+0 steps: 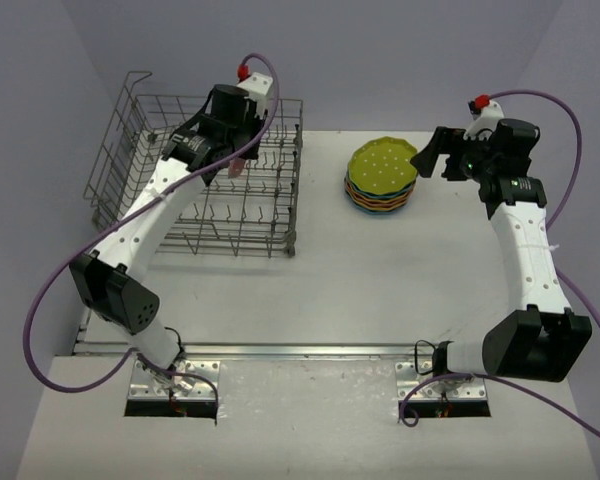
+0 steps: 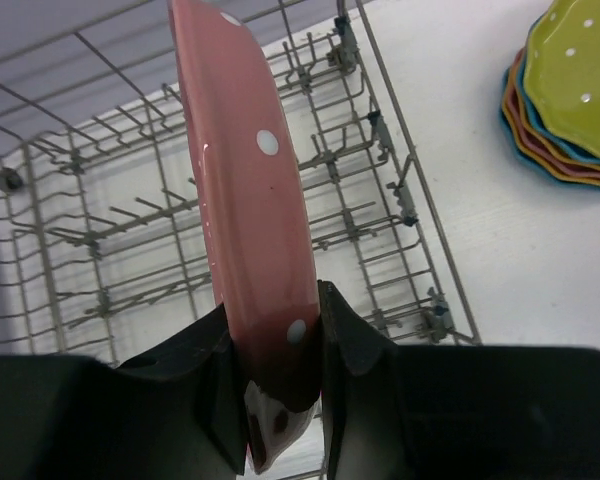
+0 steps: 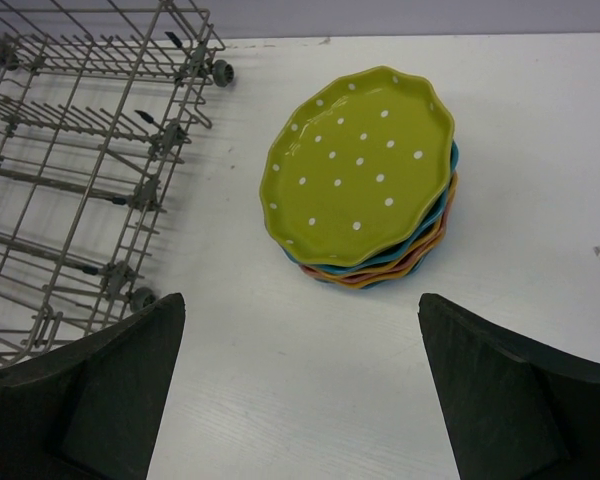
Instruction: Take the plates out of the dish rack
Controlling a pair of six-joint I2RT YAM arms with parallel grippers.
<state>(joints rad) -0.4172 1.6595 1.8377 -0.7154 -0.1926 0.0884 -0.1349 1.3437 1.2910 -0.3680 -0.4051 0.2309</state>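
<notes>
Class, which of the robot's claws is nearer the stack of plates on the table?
Right. The right claw hangs open just beside the stack; the left claw is farther off over the dish rack, gripping a pink plate.

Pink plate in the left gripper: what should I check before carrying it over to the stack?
1. Grip: the left gripper clamps the pink plate by its rim, a finger on each face. Ok.
2. Plate clear of the dish rack tines: it is held edge-on over the rack, but its height above the tines is not visible. Cannot tell.
3. Landing spot: the stack has a green plate on top with nothing on it. Ok.
4. Right gripper: open, near the stack but not touching it. Ok.
5. Other plates in the rack: none visible. Ok.
</notes>
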